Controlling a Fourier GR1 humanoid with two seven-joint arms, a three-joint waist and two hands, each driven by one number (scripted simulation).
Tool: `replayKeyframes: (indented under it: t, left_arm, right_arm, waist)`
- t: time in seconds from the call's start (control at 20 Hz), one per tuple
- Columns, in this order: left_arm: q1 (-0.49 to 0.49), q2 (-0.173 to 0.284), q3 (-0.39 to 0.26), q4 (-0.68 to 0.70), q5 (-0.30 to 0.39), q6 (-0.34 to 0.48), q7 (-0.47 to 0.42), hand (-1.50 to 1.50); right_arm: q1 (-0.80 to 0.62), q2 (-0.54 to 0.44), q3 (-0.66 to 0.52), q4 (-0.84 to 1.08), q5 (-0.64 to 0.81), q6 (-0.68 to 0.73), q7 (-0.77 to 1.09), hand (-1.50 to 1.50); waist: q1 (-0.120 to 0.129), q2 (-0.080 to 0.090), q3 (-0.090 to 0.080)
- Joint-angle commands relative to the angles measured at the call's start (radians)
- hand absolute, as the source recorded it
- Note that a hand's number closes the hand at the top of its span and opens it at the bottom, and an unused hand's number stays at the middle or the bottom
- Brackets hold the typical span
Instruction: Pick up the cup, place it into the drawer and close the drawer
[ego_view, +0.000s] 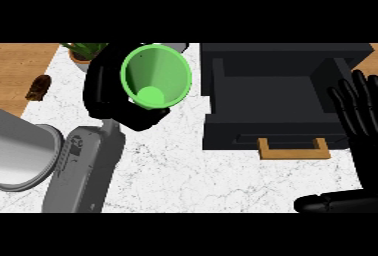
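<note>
The left hand (111, 100) curls around a green cup (156, 75) held left of the open black drawer (273, 95), while the right hand (358, 107) rests open at the right edge.

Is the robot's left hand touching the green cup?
Touching. In the head view, the left hand curls its fingers round the green cup, holding it above the counter.

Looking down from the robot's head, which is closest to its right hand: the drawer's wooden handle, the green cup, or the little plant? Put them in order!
From the right hand, at the view's right edge:
1. The wooden handle, on the open drawer's front, just left of the hand.
2. The green cup, held in the left hand, left of the drawer.
3. The plant, at the far left corner.
</note>
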Motion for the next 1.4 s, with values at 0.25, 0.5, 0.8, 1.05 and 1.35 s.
replayKeyframes:
  t: [0.25, 0.5, 0.8, 1.05, 1.35]
  left_arm:
    - [-0.254, -0.005, -0.036, 0.15, -0.053, 0.149, 0.066, 1.5]
    - [-0.429, -0.005, -0.009, 0.321, -0.052, 0.16, 0.106, 1.5]
    - [-0.458, -0.005, -0.118, 0.49, 0.009, 0.232, -0.015, 1.5]
    - [-0.576, -0.005, -0.134, 0.585, 0.049, 0.286, 0.035, 1.5]
    - [-0.573, -0.005, -0.16, 0.764, 0.119, 0.257, -0.109, 1.5]
  right_arm:
    - [0.057, 0.021, 0.019, -0.037, -0.006, 0.008, -0.011, -1.5]
    - [-0.052, -0.019, -0.022, 0.015, -0.031, 0.005, 0.025, -1.5]
    - [-0.011, 0.024, 0.028, 0.036, 0.043, -0.013, -0.027, -1.5]
    - [0.014, 0.03, 0.038, -0.008, 0.04, -0.016, -0.011, -1.5]
    - [-0.03, -0.027, -0.051, 0.035, -0.043, 0.021, -0.005, -1.5]
  waist:
    - [-0.009, 0.001, 0.0]
    - [-0.012, 0.004, 0.0]
    - [-0.017, 0.004, 0.0]
    - [-0.016, 0.003, 0.0]
    - [-0.023, 0.007, 0.0]
